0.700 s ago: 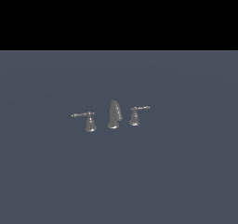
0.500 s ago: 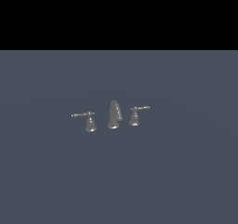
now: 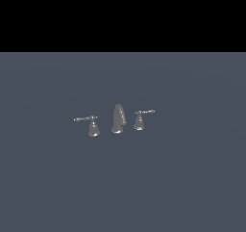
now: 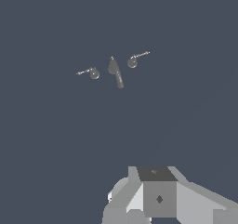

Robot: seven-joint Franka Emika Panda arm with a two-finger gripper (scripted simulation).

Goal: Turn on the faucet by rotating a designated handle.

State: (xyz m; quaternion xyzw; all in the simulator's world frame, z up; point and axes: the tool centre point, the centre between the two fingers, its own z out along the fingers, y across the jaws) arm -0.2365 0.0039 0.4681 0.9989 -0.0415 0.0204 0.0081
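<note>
Faucet plain grey metal, pale glints on spout and bell bases. Handle same grey, no pattern. Floor flat slate blue-grey. Backdrop solid black. My gripper light grey, dark panel on top.

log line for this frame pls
phase: approach | hand: clear of faucet, state unclear | handle: untouched, exterior view's right of spout | twin handle: untouched

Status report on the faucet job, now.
Gripper high above, well clear, jaws not readable. Handle untouched beside the spout. Nothing blocks the way down.
</note>
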